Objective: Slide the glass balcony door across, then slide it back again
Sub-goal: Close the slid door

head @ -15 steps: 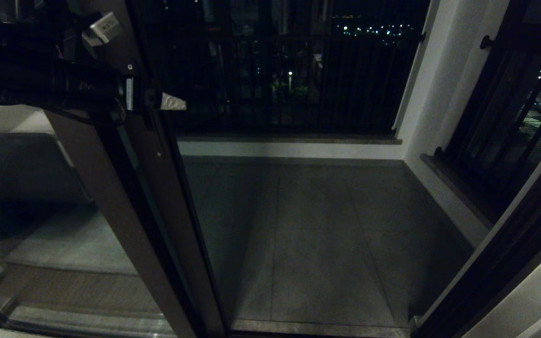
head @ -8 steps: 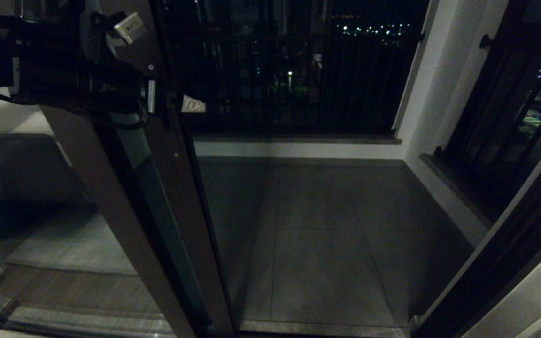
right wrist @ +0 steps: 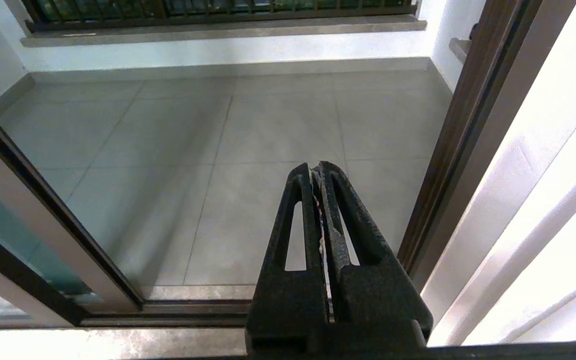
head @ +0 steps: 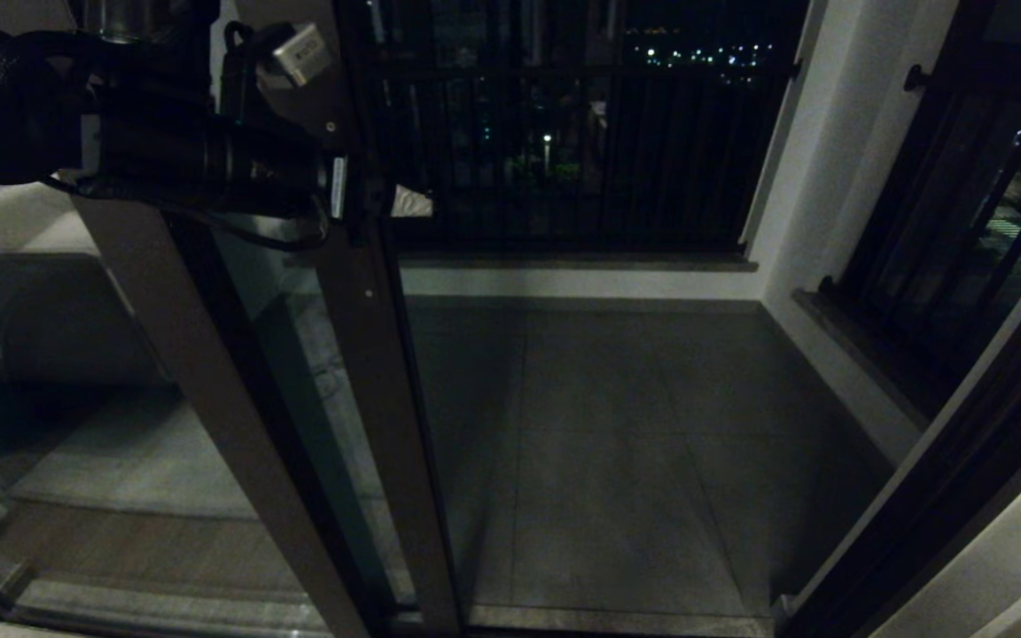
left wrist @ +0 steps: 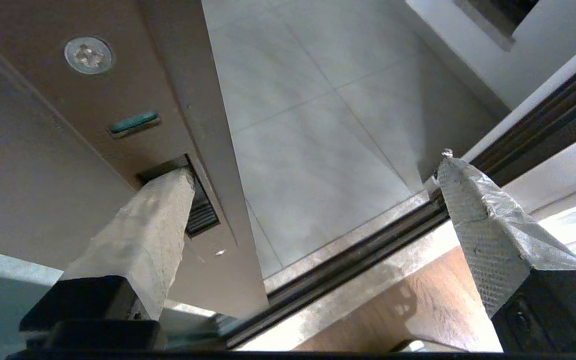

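Brown-framed glass balcony door (head: 378, 354): left pincer (left wrist: 313, 165) spread wide, one finger (left wrist: 153, 220) in its slot handle (left wrist: 200, 210).

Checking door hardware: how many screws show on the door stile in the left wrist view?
1: a screw on the door stile, beyond the slot handle. Others may be hidden.

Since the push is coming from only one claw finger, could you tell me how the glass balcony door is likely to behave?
The glass balcony door is probably heavy and rigid: tall framed glass. It should glide along the floor track, not tip. The left claw is open, one finger in the slot handle, so that hold could slip.
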Robot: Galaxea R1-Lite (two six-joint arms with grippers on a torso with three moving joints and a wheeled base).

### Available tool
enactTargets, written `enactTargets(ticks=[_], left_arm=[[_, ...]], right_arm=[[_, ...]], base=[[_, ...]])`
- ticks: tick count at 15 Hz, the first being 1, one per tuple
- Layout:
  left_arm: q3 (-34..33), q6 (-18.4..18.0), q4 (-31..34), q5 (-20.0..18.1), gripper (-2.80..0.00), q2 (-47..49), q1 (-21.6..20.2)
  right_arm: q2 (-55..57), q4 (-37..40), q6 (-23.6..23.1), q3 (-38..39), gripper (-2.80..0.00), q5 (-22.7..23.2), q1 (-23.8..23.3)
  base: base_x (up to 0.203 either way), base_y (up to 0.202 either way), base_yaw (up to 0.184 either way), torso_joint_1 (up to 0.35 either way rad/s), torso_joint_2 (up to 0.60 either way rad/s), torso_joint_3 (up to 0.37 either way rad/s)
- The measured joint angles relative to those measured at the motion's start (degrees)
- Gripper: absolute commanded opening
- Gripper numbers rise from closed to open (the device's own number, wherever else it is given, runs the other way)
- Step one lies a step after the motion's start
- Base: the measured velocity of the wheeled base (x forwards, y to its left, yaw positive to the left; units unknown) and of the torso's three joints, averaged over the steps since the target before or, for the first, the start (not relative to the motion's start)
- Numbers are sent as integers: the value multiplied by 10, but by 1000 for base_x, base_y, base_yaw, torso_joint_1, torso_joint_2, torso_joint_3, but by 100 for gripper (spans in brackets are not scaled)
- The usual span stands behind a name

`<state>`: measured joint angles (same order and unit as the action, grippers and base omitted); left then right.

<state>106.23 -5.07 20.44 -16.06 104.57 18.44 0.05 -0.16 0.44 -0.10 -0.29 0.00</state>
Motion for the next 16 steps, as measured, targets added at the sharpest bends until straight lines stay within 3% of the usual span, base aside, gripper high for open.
enactTargets(ticks=[3, 16], left_arm=[[0, 1, -10, 26, 0, 6, 15], [0, 20, -39, 57, 0, 23, 64]], right_arm=[[0, 0, 0, 0, -280, 0, 0], [0, 0, 0, 0, -280, 0, 0]], base=[[0, 0, 0, 0, 0, 0], [0, 0, 0, 0, 0, 0]])
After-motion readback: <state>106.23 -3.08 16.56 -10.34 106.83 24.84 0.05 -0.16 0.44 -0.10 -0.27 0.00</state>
